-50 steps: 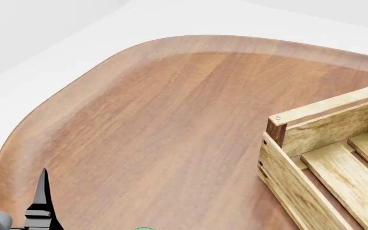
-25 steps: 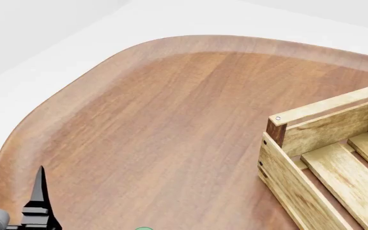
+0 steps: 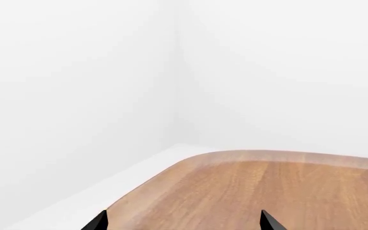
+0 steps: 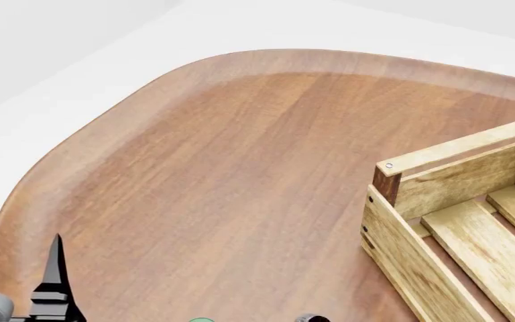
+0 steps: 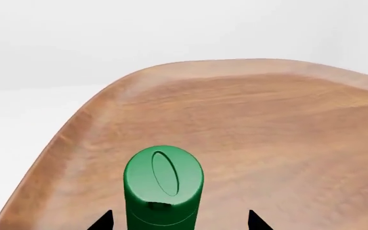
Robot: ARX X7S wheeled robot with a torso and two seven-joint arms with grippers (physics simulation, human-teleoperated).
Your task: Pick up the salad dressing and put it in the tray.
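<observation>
Since the earlier frame a small dark rounded part (image 4: pixel 310 318) has appeared at the head view's bottom edge, right of centre. Just left of it peeks the salad dressing (image 4: pixel 201 320), only a sliver of green cap (the wrist view shows it fully). That bottle (image 5: pixel 163 184) stands between the right gripper's (image 5: pixel 179 221) spread tips, contact unclear. At lower left the left gripper (image 3: pixel 182 221) has fingers apart over bare table (image 4: pixel 239 168). The tray (image 4: pixel 459 221) sits at right.
</observation>
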